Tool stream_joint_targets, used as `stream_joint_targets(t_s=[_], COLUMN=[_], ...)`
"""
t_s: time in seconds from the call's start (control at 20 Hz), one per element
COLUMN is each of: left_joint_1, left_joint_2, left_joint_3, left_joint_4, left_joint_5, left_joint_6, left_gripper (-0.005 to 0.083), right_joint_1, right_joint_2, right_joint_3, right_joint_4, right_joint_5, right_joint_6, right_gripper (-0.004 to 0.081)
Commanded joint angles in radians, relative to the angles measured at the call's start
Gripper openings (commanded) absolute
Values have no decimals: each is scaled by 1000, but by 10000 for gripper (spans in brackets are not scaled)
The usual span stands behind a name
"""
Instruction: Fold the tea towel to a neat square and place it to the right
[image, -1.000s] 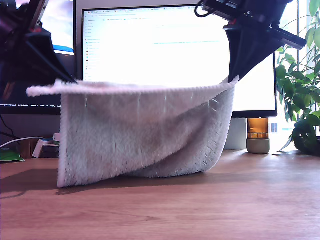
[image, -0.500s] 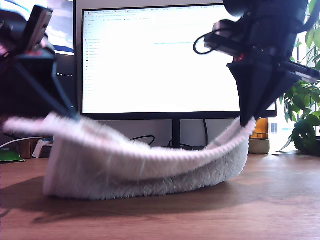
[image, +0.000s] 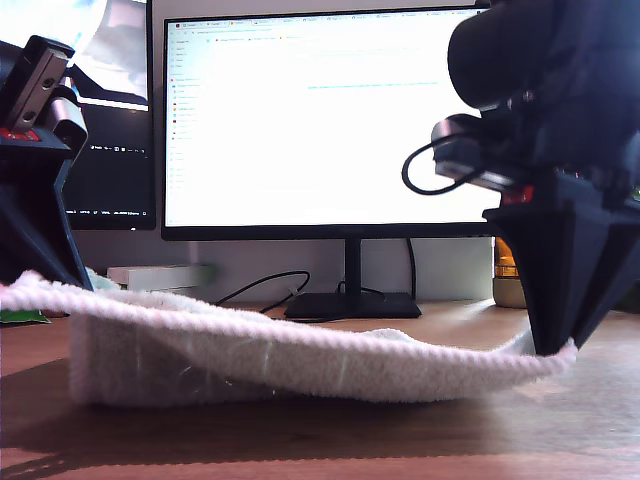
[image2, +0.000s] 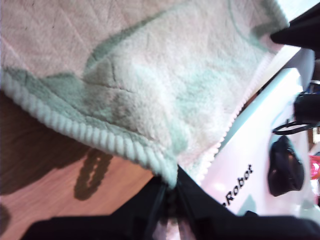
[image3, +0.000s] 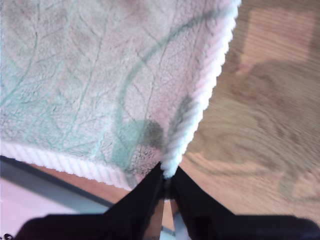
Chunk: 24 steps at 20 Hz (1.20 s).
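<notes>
My first gripper (image2: 170, 192): jaws pinched tight on a corner of the tea towel (image2: 150, 75), ribbed hem running right into the pinch. My second gripper (image3: 167, 187): jaws likewise closed on another corner, where two corded hem edges meet.

Towel look: fluffy off-white to pale grey terry, thick ribbed corded hem, pile creased in faint lines, greenish tint in both wrist views. From each pinch the cloth spreads away from the jaws over the wooden table (image: 400, 440).

Exterior view: one dark arm (image: 35, 180) at the exterior view's left, another (image: 560, 200) at the exterior view's right. Cannot tell which is first or second. The towel sags low between them, its hem strung from one arm tip to the other. The end at the exterior view's right is just above the wood. Its lower part rests on the table toward the exterior view's left, looks doubled over.

Surface: brown wood grain, arm shadows on it. Behind: bright white monitor (image: 320, 120) on a stand, a darker screen (image: 115, 180) to the exterior view's left, black cable (image: 265, 283), white box (image: 160, 276) at the back.
</notes>
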Motion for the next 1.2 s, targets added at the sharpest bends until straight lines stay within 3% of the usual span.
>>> stream_joint_targets(t_s=[0.0, 0.2, 0.25, 0.4, 0.45, 0.7, 0.85, 0.9, 1.0, 1.15], left_joint_1=[-6, -6, -6, -27, -37, -45, -11, -5, -5, -6], left_joint_2=[-9, -9, -9, -9, -9, -9, -9, -9, -9, -7], left_joint_3=[-16, -18, -18, -18, -18, -18, -18, -18, -18, -18], left_joint_4=[0, -11, -13, -21, -30, -12, 73, 110, 179, 253], left_joint_5=[-32, -48, -48, -50, -51, -117, -192, -192, -192, -181], left_joint_6=[8, 7, 5, -3, -3, -2, -3, -3, -3, 2], left_gripper=[-21, 0, 47, 300, 333, 340, 322, 258, 17, -21], right_joint_1=[5, 5, 5, 5, 5, -2, -23, -24, -24, -24], right_joint_2=[-7, -7, -7, -7, -7, -7, -7, -7, -7, -7], right_joint_3=[-6, -6, -6, -6, -6, -6, 6, 8, 8, 8], right_joint_4=[11, 4, 2, -27, -43, -73, -27, 3, 89, 208], right_joint_5=[-2, -27, -28, -30, -30, -15, -32, -34, -34, -61], right_joint_6=[-2, -13, -21, -37, -57, -119, -192, -209, -220, -245], right_gripper=[-12, 27, 76, 281, 311, 361, 330, 259, 4, -13])
